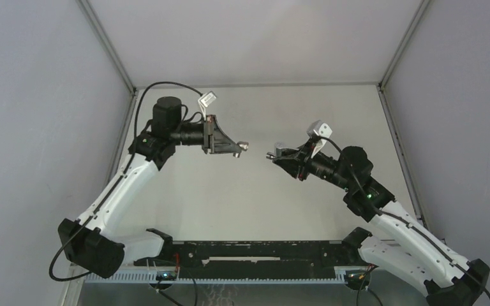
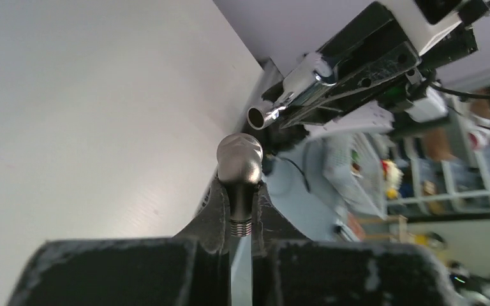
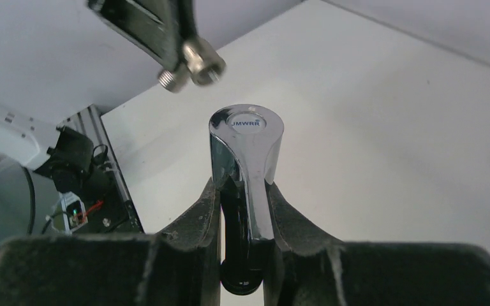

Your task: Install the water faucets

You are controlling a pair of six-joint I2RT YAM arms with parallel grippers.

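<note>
Both water faucets are held in the air above the white table (image 1: 242, 197), tips facing each other across a small gap. My left gripper (image 1: 238, 148) (image 2: 240, 189) is shut on the neck of the stubby silver faucet part (image 1: 244, 146) (image 2: 239, 158); its round head sticks out past the fingertips and its threaded end lies between the fingers. My right gripper (image 1: 274, 155) (image 3: 245, 186) is shut on the bent chrome faucet (image 1: 280, 151) (image 3: 247, 143), whose flat top bears a round label. Each wrist view also shows the other arm's part: the chrome faucet (image 2: 290, 95) and the stubby part (image 3: 191, 67).
A black rail (image 1: 249, 252) with the arm bases runs along the table's near edge. Grey walls with metal frame posts (image 1: 131, 89) close in the left, back and right sides. Cluttered shelves (image 2: 421, 172) show beyond the table in the left wrist view.
</note>
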